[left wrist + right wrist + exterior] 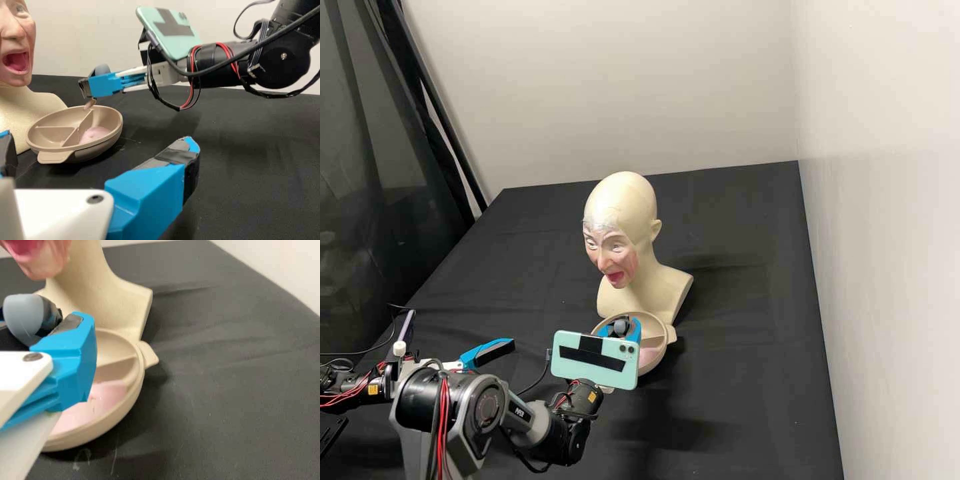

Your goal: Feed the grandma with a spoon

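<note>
Lowest in the high view, at the lower left, the left gripper [490,351] rests low over the black bench [747,313], its blue fingers spread wide with nothing between them. Just past it, toward the middle of the frame, the right arm carries a mint-green phone [595,359] on its wrist. The right gripper [91,85] is clamped on a spoon [90,103], with the grey handle end standing up above the fingers. The spoon's tip hangs just above the divided bowl [661,341], near the partition. Pink food [92,134] lies in one compartment beside the tip. Behind the bowl and touching it stands the grandma head [623,233], her open mouth [16,61] higher than the spoon. This looks like the scooping step: whether the spoon holds any food cannot be told. Next, the tip probably needs to dip into the pink portion. It should then rise level to the mouth without tipping, while clearing the chin.
</note>
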